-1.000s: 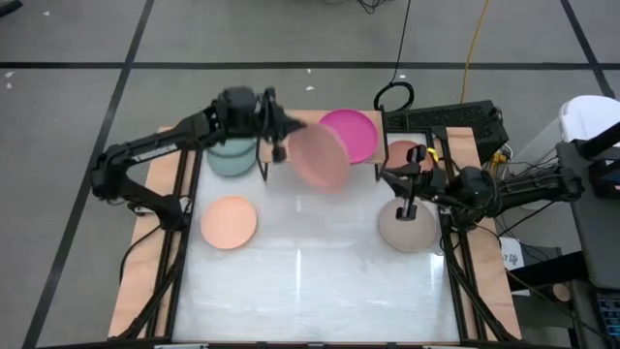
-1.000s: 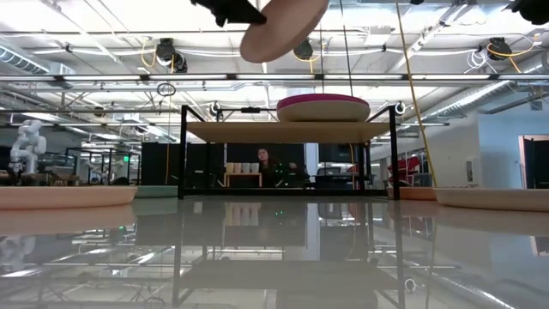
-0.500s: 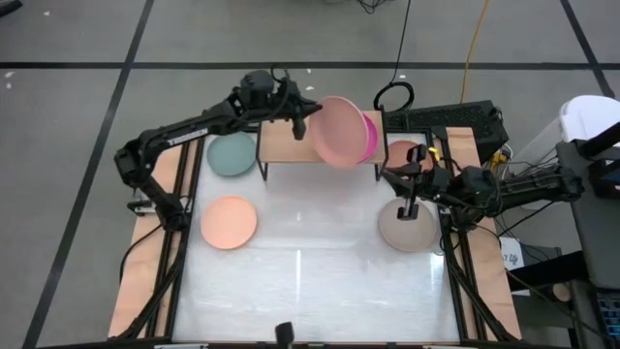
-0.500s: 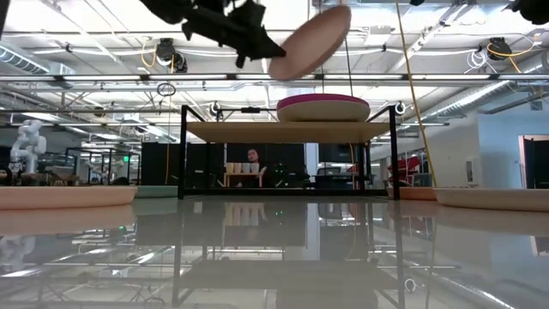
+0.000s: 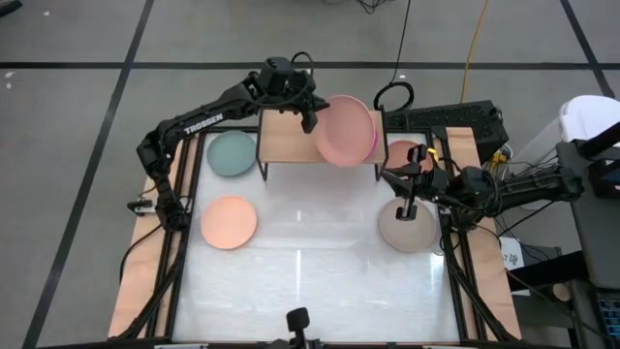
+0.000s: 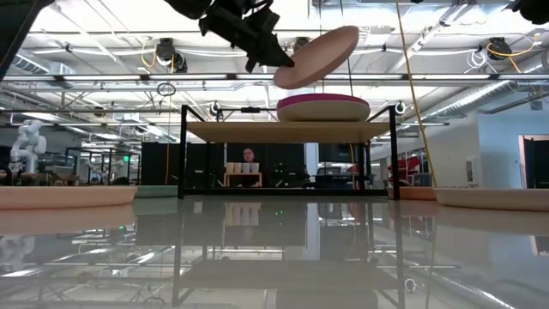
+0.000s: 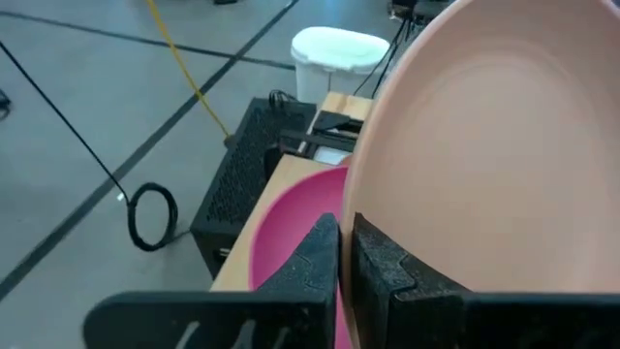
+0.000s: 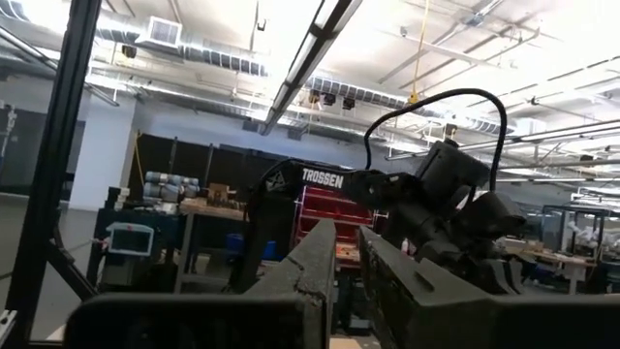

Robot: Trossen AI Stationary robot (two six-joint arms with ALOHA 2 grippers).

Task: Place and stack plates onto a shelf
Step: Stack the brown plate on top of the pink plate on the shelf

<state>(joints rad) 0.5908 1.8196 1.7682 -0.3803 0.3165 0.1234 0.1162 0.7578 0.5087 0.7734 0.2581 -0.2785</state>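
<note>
My left gripper [image 5: 308,118] is shut on a salmon-pink plate [image 5: 346,129], which hangs tilted in the air [image 6: 317,56] over the shelf. A magenta plate [image 6: 322,107] rests flat on the right half of the shelf's wooden top [image 5: 286,143]; in the high view only a sliver of it [image 5: 372,143] shows past the held plate. My right gripper [image 5: 407,207] is shut above a beige-taupe plate [image 5: 407,231], which lies on the table to the right of the shelf. My left gripper pinches the salmon plate's rim [image 7: 360,208] on its left side, one finger [image 7: 387,276] on the upper face and the other beneath. The fingers come from the table's left, slanting down. The plate is lifted clear above the magenta plate, its held side lower and its free edge higher.
A teal plate [image 5: 232,153] lies on the table left of the shelf, with a peach plate [image 5: 230,221] nearer. A reddish-pink plate [image 5: 400,153] lies right of the shelf. The shelf's left half and the white tabletop's near half [image 5: 310,281] are bare.
My left gripper has carried the salmon plate toward the table's far right, from in front of the shelf to over the magenta plate. It has also come down closer to the magenta plate. The plate has stayed tilted in the hold.
</note>
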